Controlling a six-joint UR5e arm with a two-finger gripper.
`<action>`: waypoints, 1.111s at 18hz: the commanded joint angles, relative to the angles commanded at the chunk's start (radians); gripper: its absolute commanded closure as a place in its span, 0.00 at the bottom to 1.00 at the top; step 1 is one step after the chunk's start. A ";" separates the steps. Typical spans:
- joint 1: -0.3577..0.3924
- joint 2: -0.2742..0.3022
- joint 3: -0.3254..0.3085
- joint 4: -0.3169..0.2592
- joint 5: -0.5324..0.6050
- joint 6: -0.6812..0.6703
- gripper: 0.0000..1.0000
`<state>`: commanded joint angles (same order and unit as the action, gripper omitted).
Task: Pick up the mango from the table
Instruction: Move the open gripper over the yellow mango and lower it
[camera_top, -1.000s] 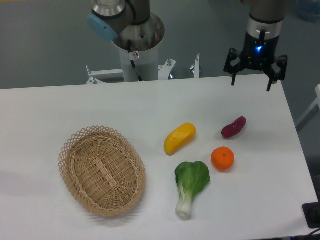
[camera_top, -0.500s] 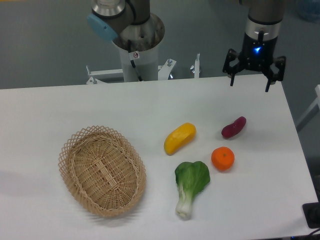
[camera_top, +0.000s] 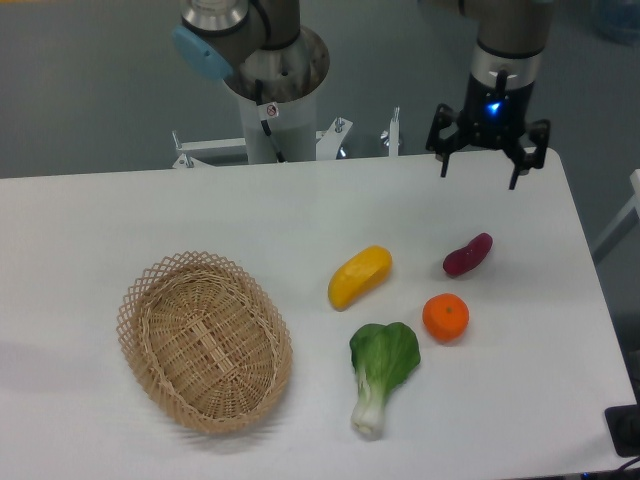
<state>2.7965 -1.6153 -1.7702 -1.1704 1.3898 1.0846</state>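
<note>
Gripper (camera_top: 479, 178): hangs above the far right part of the table, fingers pointing down and spread wide apart, nothing between them; a blue light glows on its body.
Arm: rises straight up from the gripper and leaves the top of the view.
Sweet potato (camera_top: 468, 254): purple-red, nearest item to the gripper, lying on the table just nearer the camera than the fingertips, tilted on a diagonal.
Orange (camera_top: 446, 317): round, beyond the sweet potato from the gripper, near it but not touching.
Mango (camera_top: 360, 276): yellow, elongated, lying flat on the table to the gripper's lower left in the view, well apart from the fingers; untouched; set on a diagonal, clear of the sweet potato and the orange.
Bok choy (camera_top: 381, 372): green leaves, white stalk, below the mango and left of the orange, stalk end toward the camera.
Basket (camera_top: 204, 340): woven wicker, oval, farthest from the gripper, on the left half of the table, with nothing in it.
Table (camera_top: 150, 215): white, flat, carries all items listed.
Robot base (camera_top: 272, 75): pale column behind the far table edge, left of the gripper.
</note>
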 joint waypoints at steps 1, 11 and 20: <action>-0.017 -0.002 -0.008 0.002 0.002 -0.024 0.00; -0.161 -0.038 -0.193 0.302 0.006 -0.057 0.00; -0.223 -0.133 -0.213 0.301 0.107 0.070 0.00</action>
<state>2.5740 -1.7487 -1.9833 -0.8698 1.4971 1.1550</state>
